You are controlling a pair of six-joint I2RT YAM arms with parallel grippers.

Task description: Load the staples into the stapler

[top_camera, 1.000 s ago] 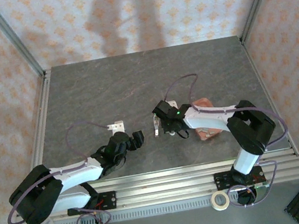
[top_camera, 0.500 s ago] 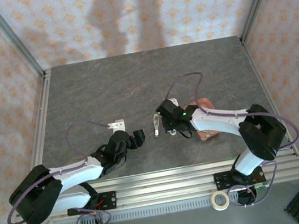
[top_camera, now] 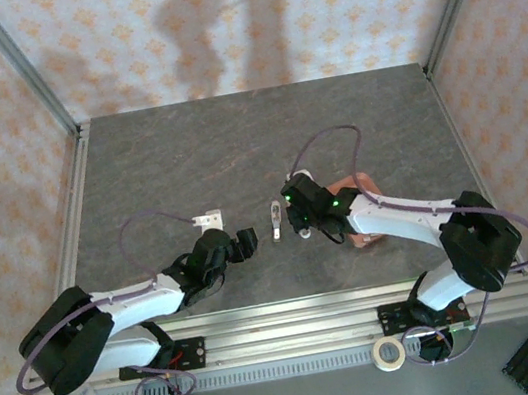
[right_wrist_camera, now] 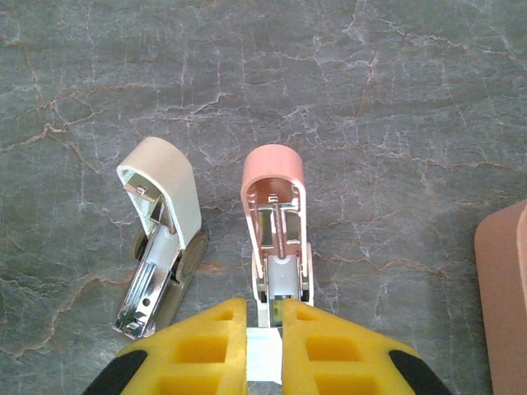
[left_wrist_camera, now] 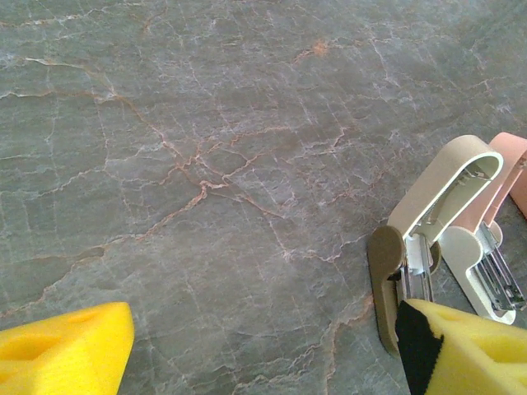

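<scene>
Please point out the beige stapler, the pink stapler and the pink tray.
beige stapler (right_wrist_camera: 169, 174), right wrist view, raised lid.
pink stapler (right_wrist_camera: 273, 163), right wrist view, rounded lid end.
pink tray (right_wrist_camera: 506, 304), right wrist view, bare top surface.

You had bright, even light that came from the near side, throwing soft, blurred shadows onto the back wall (top_camera: 215, 23). Metal inside the stapler (right_wrist_camera: 276, 206) glinted mildly. Your wrist views were sharp on the stone table (left_wrist_camera: 206, 164), softer on the yellow fingers (right_wrist_camera: 189, 346) at the bottom edge.
</scene>
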